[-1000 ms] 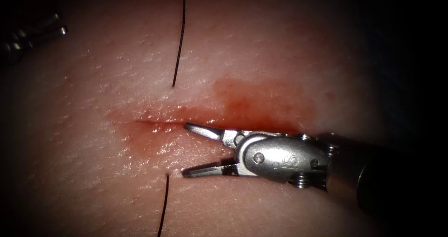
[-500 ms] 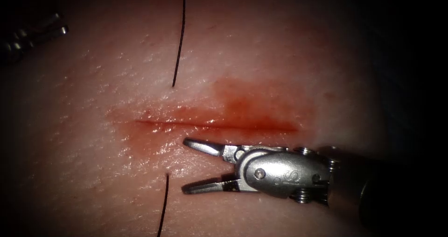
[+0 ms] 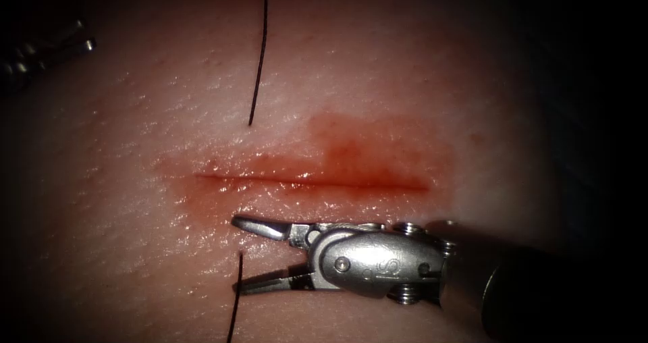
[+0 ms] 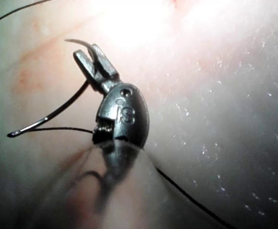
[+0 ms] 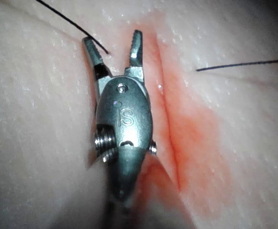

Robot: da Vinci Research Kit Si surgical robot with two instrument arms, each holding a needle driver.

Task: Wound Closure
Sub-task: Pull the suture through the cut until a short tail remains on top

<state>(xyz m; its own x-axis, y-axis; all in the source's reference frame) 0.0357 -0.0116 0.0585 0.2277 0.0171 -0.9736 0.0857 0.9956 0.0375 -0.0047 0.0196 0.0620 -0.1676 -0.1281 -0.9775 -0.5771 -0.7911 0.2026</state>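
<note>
The left tool [image 4: 92,59] gripped the needle [image 4: 57,112] nearer its pointed tip, clear of the tissue [image 3: 405,80]. The right tool [image 3: 237,255] gaped wide, empty, straddling the thread [image 3: 236,296] below the cut [image 3: 310,179].

Surgical practice bench
Wristed steel tool [image 3: 237,255] over cut tissue [image 3: 135,181] under a narrow pool of light.

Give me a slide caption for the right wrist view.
Right tool, fingers open and empty, beside the red-stained cut in the tissue, with thread emerging between its fingertips.
</note>
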